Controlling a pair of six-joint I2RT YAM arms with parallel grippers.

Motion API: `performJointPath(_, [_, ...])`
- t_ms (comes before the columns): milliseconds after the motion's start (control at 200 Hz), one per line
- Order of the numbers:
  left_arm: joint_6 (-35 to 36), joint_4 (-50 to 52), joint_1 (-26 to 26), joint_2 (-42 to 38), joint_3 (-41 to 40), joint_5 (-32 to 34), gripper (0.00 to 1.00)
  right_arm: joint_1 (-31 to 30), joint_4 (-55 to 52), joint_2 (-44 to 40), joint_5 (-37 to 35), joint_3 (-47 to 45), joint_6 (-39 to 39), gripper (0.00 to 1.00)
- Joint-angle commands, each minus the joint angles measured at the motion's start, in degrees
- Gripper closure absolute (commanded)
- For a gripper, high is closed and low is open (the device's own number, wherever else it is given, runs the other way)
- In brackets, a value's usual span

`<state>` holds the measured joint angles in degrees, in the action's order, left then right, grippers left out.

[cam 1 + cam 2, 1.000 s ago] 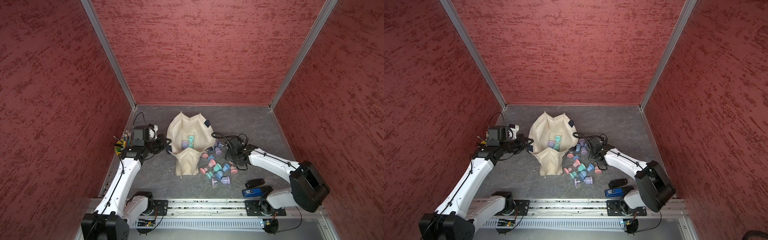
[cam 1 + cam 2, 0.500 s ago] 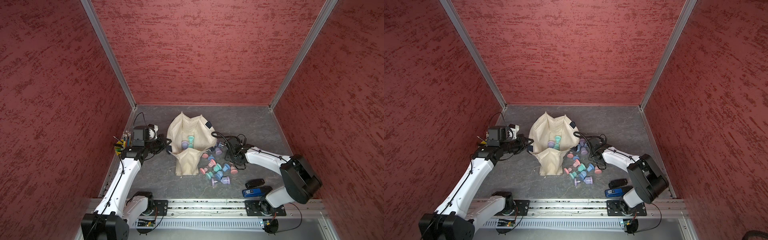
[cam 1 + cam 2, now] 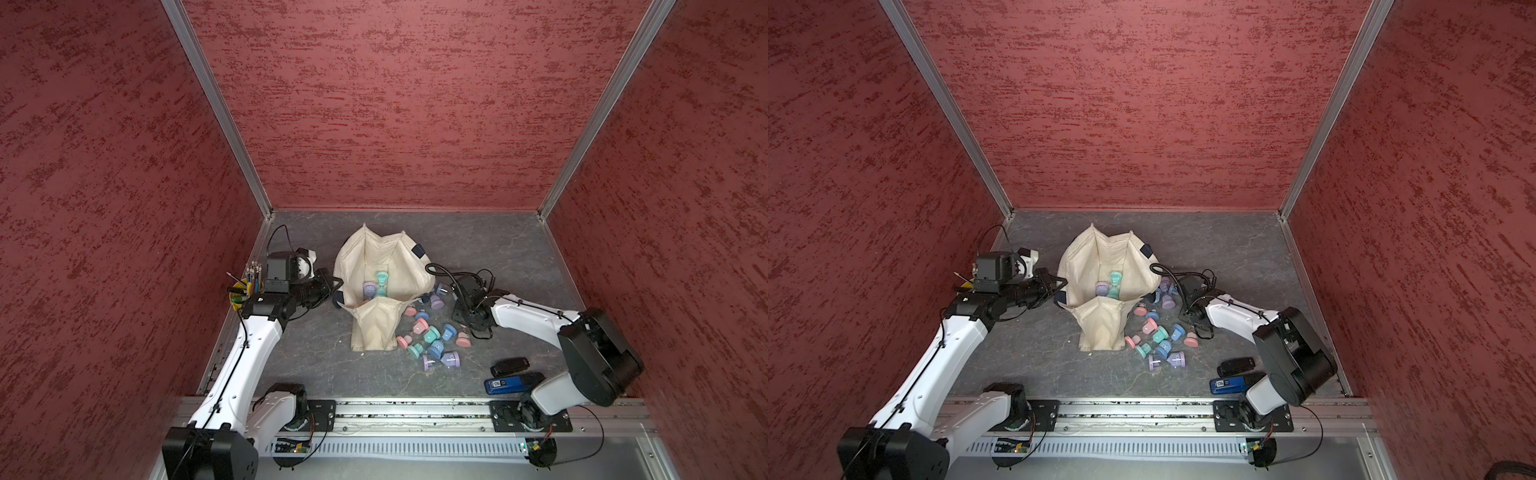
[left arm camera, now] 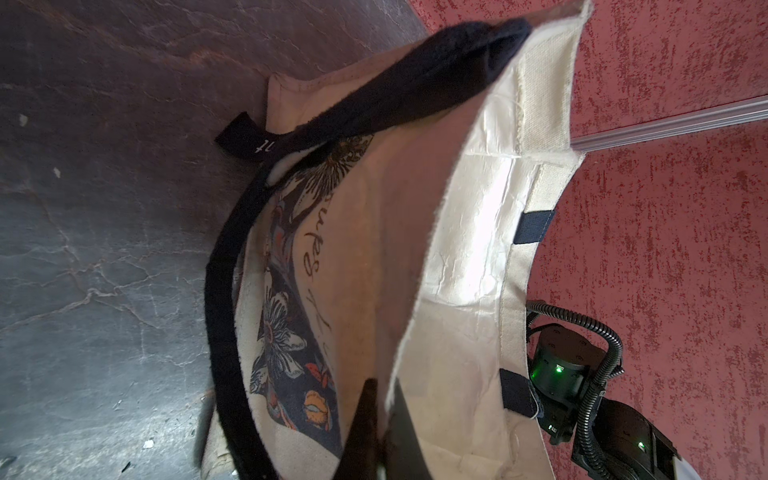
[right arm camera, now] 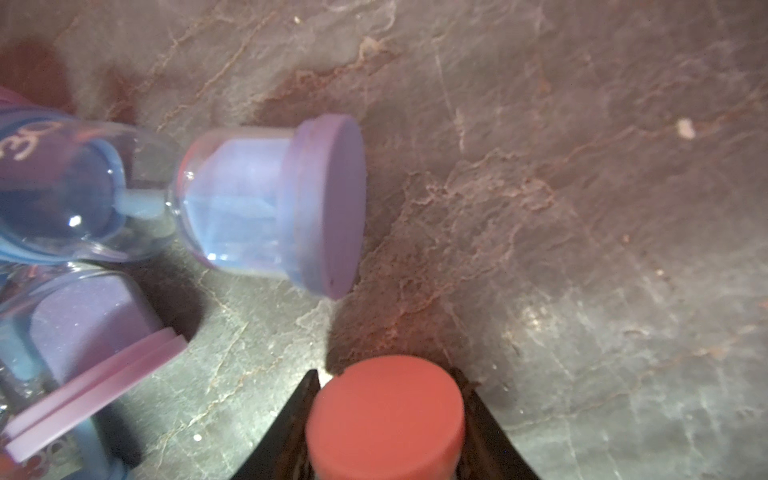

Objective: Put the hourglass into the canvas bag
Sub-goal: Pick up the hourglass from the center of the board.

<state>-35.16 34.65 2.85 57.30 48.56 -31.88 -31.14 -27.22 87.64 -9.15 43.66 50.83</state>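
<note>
Jaws of my right end effector (image 5: 384, 372) have narrowed onto the pink hourglass (image 5: 384, 419), still on the table (image 5: 582, 208) near the canvas bag (image 4: 457, 249); my left end effector (image 4: 381, 385) pinches its rim, so lifting comes next.

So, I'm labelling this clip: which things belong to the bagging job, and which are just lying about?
Job: canvas bag, bagged hourglasses, pink hourglass, loose hourglasses, left gripper, right gripper.
Lying about: pencil cup, black gadget, blue gadget.
</note>
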Motion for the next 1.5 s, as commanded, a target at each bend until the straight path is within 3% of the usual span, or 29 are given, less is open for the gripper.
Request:
performJointPath(0, [0.2,-0.6,0.2,-0.7,-0.8,-0.6,0.96,0.7,0.0,-0.4,0.5,-1.9,1.3,0.78])
performJointPath(266, [0.2,-0.6,0.2,-1.0,-1.0,-0.6,0.96,0.7,0.3,-3.6,-0.4,-2.9,1.7,0.94])
performJointPath(516, [0.3,-0.7,0.1,-0.7,-0.9,-0.7,0.96,0.6,-2.0,-11.8,-4.1,-2.9,2.3,1.0])
performJointPath(807, [0.1,-0.6,0.1,-0.8,-0.7,-0.5,0.96,0.7,-8.2,-19.8,-6.6,4.1,2.0,1.0])
performJointPath(967, [0.1,-0.6,0.0,-1.0,-0.6,-0.4,0.83,0.7,-10.3,-22.7,-6.5,10.3,1.2,1.0])
performJointPath(1493, [-0.5,-0.6,-1.1,-2.1,-1.0,-1.0,0.84,-1.0,-9.1,-18.4,-2.3,27.2,-1.2,1.0])
